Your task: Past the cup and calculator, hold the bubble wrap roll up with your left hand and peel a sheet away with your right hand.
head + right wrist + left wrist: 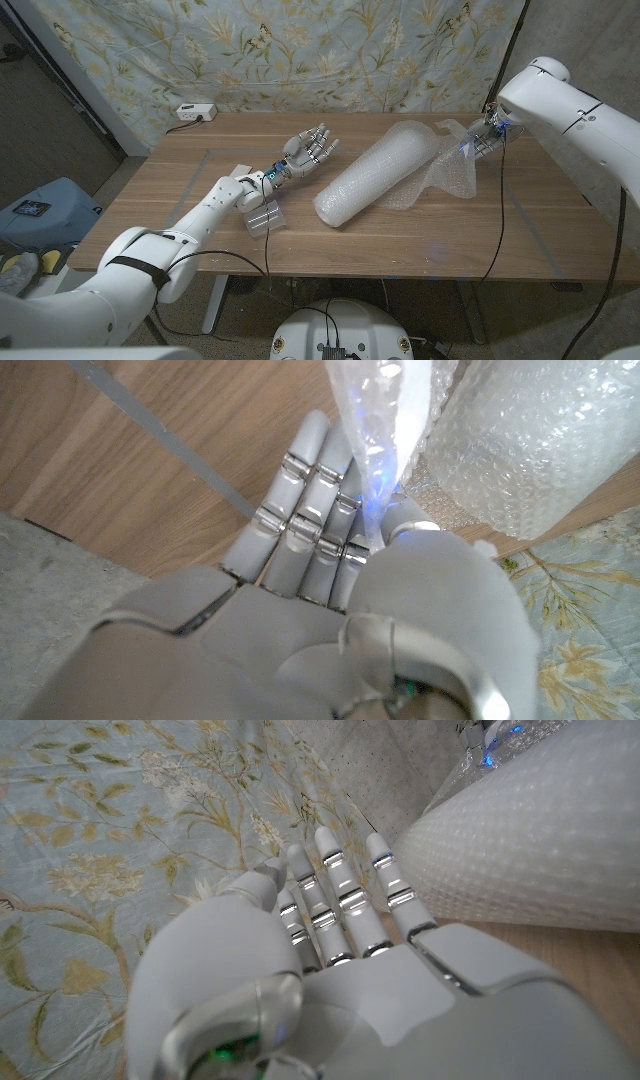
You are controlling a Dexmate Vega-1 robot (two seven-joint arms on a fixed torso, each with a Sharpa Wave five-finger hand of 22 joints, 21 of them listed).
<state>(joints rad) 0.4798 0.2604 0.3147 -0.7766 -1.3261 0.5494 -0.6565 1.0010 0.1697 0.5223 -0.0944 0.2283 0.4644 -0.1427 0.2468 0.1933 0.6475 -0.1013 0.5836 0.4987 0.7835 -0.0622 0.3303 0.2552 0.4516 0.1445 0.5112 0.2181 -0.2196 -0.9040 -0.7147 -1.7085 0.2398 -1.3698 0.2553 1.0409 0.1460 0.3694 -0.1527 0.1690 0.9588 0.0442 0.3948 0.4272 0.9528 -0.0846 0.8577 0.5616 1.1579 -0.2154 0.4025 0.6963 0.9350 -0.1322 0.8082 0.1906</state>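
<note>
1. Head view: the bubble wrap roll lies slanted across the middle of the desk.
2. Right hand pinches its loose sheet at the far right.
3. Left hand, fingers spread and holding nothing, hovers just left of the roll.

- The left arm covered part of the calculator.
- The bubble wrap roll ran off the left wrist picture's edge.
- The cup could not be made out.
</note>
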